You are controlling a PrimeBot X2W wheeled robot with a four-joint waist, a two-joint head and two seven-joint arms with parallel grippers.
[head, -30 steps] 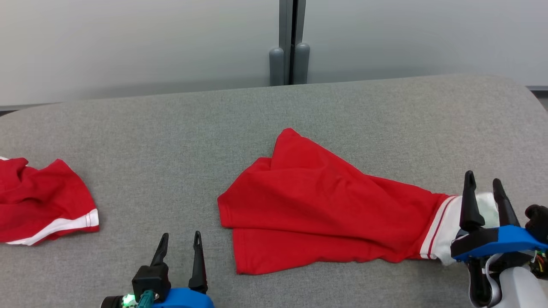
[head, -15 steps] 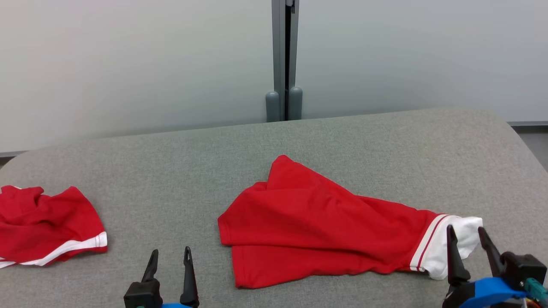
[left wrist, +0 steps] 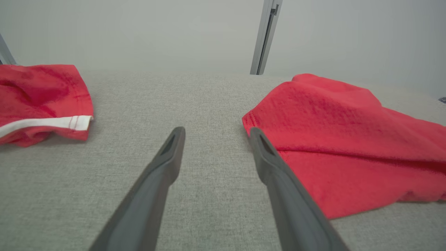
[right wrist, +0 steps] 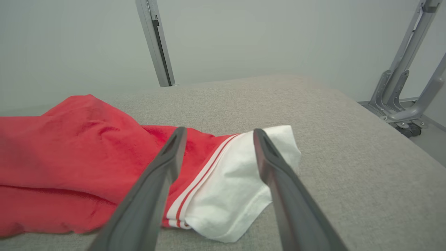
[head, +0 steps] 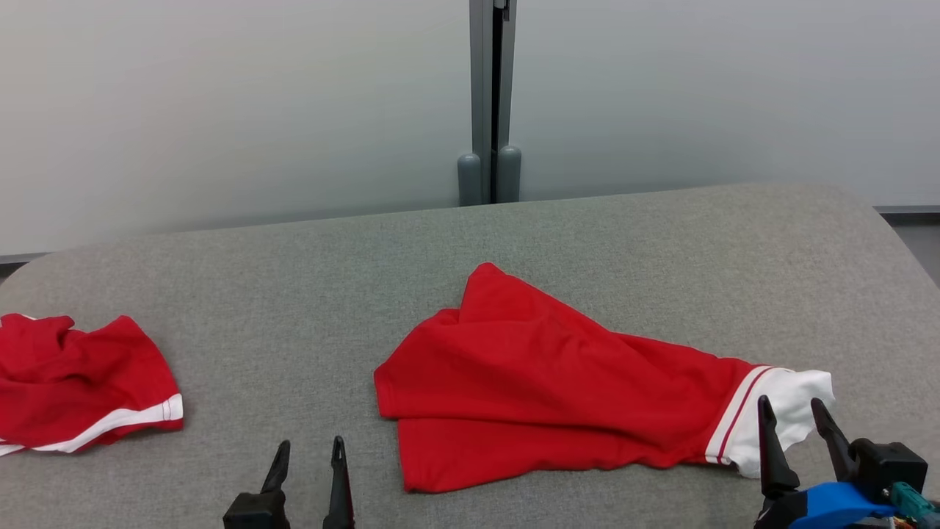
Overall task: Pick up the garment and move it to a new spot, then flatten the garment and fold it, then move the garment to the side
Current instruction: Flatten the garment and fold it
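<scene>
Looking down on a red garment (head: pixel 543 382) lying right of centre on a padded table (head: pixel 294 294), the tabletop wearing grey woven cloth with a fine flecked grain and rounding off at its corners. Showing a soft, matte knit, creasing in long shallow ridges and folding over itself, a lower layer with a stitched hem peeking out along the near edge. Tapering toward the robot's right and ending in a white band (head: pixel 800 386), thin red and white stripes marking the join, the white edge rumpling a little.

Holding the right gripper (head: pixel 790 402) just at that white end, its two long, dark, tapered fingers (right wrist: pixel 163 164) spreading wide and gripping nothing; from the right wrist view, framing the white cloth between them, contact impossible to judge.

Keeping the left gripper (head: pixel 311 442) over bare grey cloth just beside the garment's hemmed left corner, fingers (left wrist: pixel 170 153) likewise standing wide apart and holding nothing.

Resting well apart at the table's left edge: a second red garment (head: pixel 81 382), crumpling in a heap, a white stripe running along its hem.

Standing behind the table: a grey metal post (head: pixel 490 95) between pale, smooth panels (head: pixel 220 110).
</scene>
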